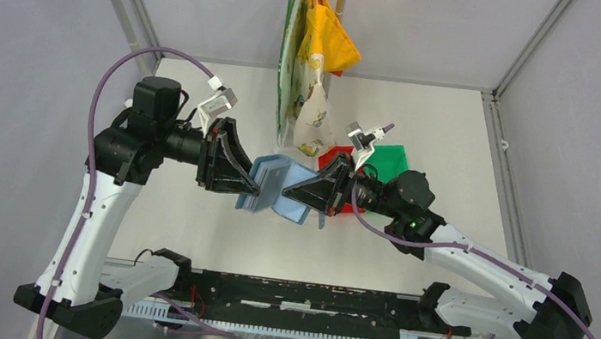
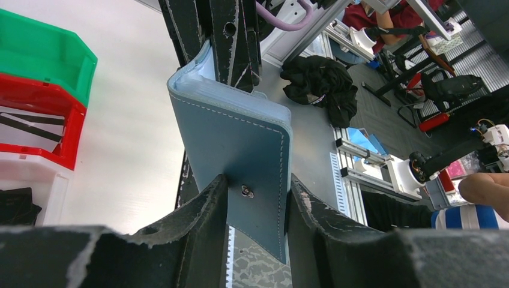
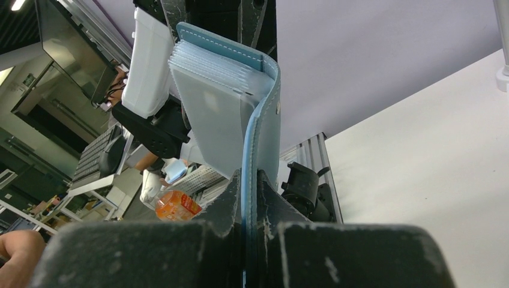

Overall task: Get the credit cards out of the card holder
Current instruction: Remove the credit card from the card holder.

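The teal-blue card holder (image 1: 278,186) hangs open in mid-air between my two grippers, above the middle of the table. My left gripper (image 1: 250,187) is part open around its left flap; in the left wrist view the teal outer face with a metal snap (image 2: 246,192) sits between my fingers (image 2: 255,192). My right gripper (image 1: 294,193) is shut on the other flap, pinching its thin edge (image 3: 250,192). In the right wrist view the card holder (image 3: 268,102) shows a fanned stack of pale grey-white credit cards or sleeves (image 3: 210,114) inside; I cannot tell which.
A green bin (image 1: 389,159) and a red bin (image 1: 335,155) stand behind my right gripper. The left wrist view shows green (image 2: 42,54), red (image 2: 36,114) and white bins (image 2: 24,180) in a row. Bags (image 1: 316,50) hang from a rail at the back.
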{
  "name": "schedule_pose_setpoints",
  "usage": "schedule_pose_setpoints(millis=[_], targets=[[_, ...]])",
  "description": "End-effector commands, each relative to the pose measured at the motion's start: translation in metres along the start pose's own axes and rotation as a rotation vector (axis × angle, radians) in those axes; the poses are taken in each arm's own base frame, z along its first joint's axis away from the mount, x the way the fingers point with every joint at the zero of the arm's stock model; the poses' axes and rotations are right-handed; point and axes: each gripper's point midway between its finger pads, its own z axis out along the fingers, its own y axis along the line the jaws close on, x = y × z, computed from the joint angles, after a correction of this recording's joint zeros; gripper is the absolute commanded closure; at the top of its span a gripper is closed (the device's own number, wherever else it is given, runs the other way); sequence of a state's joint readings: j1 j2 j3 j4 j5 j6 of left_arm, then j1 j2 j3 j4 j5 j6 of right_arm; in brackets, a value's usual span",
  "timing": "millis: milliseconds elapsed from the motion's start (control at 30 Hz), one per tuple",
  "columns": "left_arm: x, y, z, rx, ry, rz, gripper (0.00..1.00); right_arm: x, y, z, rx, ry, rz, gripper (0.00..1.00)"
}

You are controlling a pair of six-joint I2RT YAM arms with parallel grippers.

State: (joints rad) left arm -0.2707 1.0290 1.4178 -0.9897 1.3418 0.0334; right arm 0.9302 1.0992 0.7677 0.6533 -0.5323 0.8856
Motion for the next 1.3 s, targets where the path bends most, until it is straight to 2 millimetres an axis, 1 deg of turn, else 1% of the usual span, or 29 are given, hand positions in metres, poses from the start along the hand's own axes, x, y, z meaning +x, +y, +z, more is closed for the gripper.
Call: schedule_pose_setpoints(millis=[0, 100, 200, 500, 700, 933, 1100, 1267], targets=[[-0.002, 0.006, 0.002, -0.012, -0.004, 0.023, 0.56, -0.028, 0.044, 0.004, -0.165, -0.078, -0.067, 1.00], [-0.002, 0.009, 0.002, -0.025, -0.005, 0.035, 0.55, -0.032, 0.043, 0.010, -0.167, -0.087, -0.049, 1.00], [-0.003, 0.013, 0.001, -0.050, -0.009, 0.038, 0.55, -0.032, 0.046, 0.016, -0.195, -0.077, -0.040, 1.00], [-0.004, 0.015, -0.001, -0.102, -0.021, 0.081, 0.58, -0.029, 0.046, 0.009, -0.177, -0.080, -0.058, 1.00], [-0.008, 0.025, -0.004, -0.175, -0.027, 0.101, 0.61, -0.028, 0.050, 0.000, -0.168, -0.087, -0.076, 1.00], [-0.010, 0.022, -0.004, -0.182, -0.035, 0.109, 0.62, -0.029, 0.056, -0.005, -0.188, -0.091, -0.095, 1.00], [-0.009, 0.013, -0.003, -0.129, -0.033, 0.096, 0.59, -0.027, 0.058, -0.008, -0.197, -0.096, -0.100, 1.00], [-0.009, 0.010, -0.003, -0.113, -0.027, 0.083, 0.59, -0.027, 0.060, -0.010, -0.204, -0.092, -0.107, 1.00]])
